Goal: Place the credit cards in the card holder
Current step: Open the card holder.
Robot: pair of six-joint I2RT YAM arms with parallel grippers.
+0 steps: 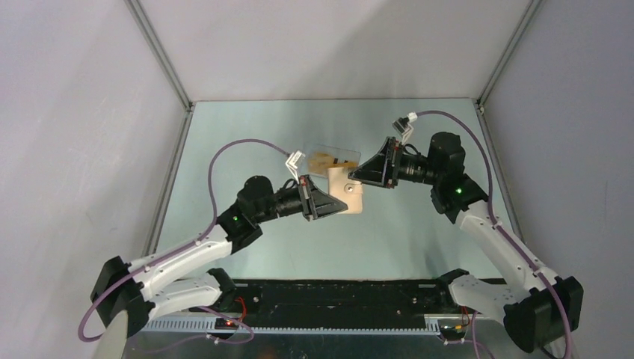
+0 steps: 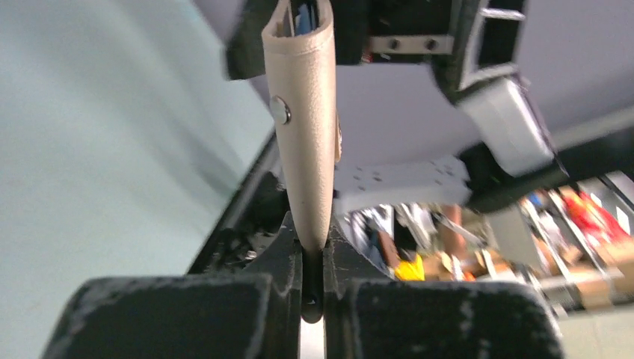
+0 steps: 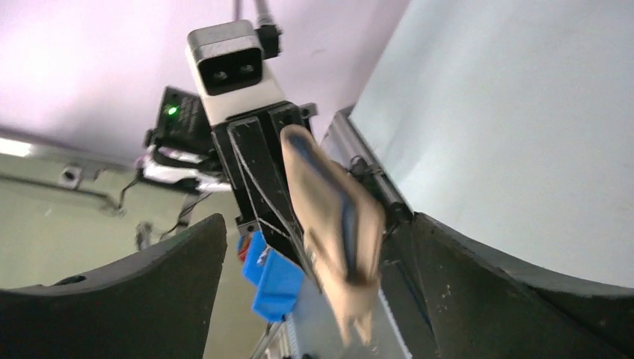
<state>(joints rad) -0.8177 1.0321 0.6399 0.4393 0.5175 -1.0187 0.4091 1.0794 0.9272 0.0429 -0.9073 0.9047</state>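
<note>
My left gripper [image 2: 312, 250] is clamped on the near edge of the folded tan card holder [image 2: 306, 112], which is lifted off the table and sticks straight out from the jaws along their line, edge-on, its open blue-lined end pointing at the other arm. The right gripper [image 1: 357, 175] is spread wide, its jaws on either side of that far end without touching it. The credit cards [image 1: 323, 158] lie just behind in the clear tray [image 1: 348, 154], nearer the right arm, so I judge that arm should fetch one and feed it in along the holder's length.
</note>
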